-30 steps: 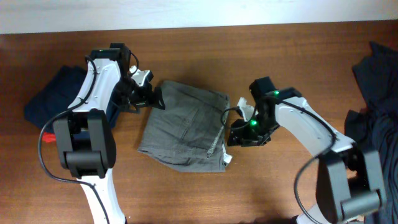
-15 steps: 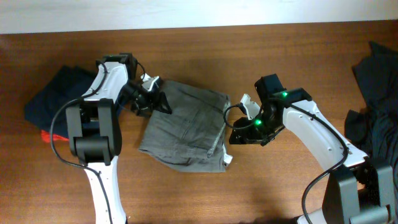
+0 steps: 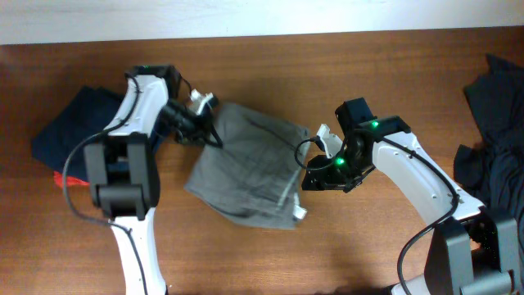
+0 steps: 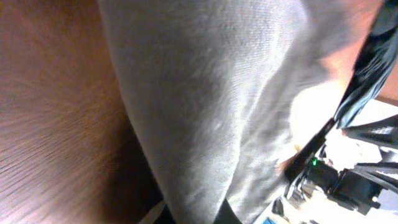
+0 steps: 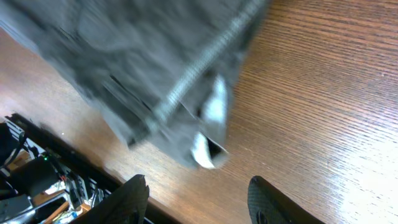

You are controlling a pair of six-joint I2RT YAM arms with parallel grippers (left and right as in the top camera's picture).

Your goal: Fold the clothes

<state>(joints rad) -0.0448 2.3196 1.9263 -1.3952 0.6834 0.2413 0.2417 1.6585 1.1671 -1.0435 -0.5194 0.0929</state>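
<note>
So, the grey-olive shorts [image 3: 246, 168] are lying roughly flat in the middle of the desk [image 3: 368, 65], and I'll place everything else off them. Their long axis runs more or less away from and toward the robot, skewed a bit. The left end effector [image 3: 209, 131] is right at the shorts' far-left corner and it's clenched. The cloth bunches up toward it, and fabric fills the left wrist view, so I'd say it's grasping that corner. The right end effector [image 3: 315, 170] is just beside the shorts' right edge, a little above the white tag [image 3: 300, 211]. In its wrist view the jaws stand apart with nothing between them, and the shorts' stitched edge lies ahead of the fingers, so it's released. The left arm is the one with a hold, and the rest of the garment lies to its right and toward the robot. My guess is the fold gets carried across that way. There's a navy garment [image 3: 70, 123] just off the shorts' left side.
</note>
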